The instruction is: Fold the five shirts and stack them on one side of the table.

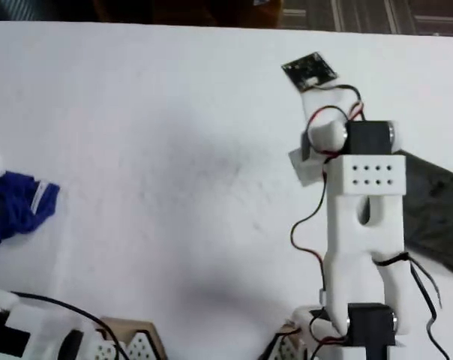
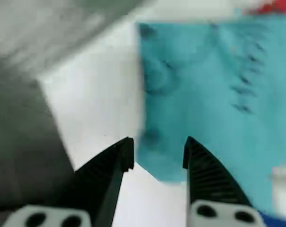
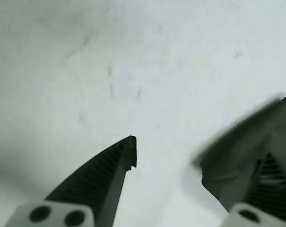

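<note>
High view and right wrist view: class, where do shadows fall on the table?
High view: a soft shadow darkens the table beside the base of an arm. Right wrist view: the table dims toward the left edge and is bright between the fingers.

The high view looks steeply down on the white tabletop (image 1: pixel 159 150) from well above. The 2 wrist views look past the left tool (image 2: pixel 157 153) and right tool (image 3: pixel 165 158), close to that same tabletop.
</note>
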### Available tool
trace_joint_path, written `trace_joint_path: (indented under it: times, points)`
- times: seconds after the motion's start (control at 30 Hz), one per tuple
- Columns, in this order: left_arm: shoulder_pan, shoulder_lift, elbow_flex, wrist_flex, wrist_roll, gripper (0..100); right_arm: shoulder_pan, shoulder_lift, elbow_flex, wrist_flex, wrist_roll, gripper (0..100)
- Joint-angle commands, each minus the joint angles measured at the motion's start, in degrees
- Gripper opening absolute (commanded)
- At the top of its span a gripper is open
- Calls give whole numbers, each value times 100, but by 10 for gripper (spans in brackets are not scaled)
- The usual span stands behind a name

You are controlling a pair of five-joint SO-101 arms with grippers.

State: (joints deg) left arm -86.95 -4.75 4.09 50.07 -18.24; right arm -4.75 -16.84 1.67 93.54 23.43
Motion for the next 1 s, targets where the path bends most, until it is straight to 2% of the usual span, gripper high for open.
trace_joint_path:
  times: [0.0, 0.17, 0.4, 0.53, 0.67, 0.73, 0.8, 0.97]
  points:
    - [-387, 290, -180, -1002, 9, 194, -48, -215, -35, -75, -229, 380]
    - [-571, 1336, -242, -1582, -9, 195, -48, -215, -44, -75, -281, 380]
    - [26, 2259, -330, -1327, 9, 192, -48, -242, -62, -75, -273, 380]
    - [387, 2215, -725, -484, 141, 168, -48, -259, -62, -75, -273, 380]
    - [633, 2224, -1437, 607, 818, 15, -4, -259, -62, -66, -273, 380]
    - [738, 2224, -1833, 1231, 1090, 46, -4, -259, -62, -66, -273, 380]
    - [853, 2224, -2246, 1820, 1248, 30, -4, -259, -62, -75, -246, 380]
    - [1125, 2224, -3644, 3218, 1275, 25, -4, -251, -62, -75, -246, 380]
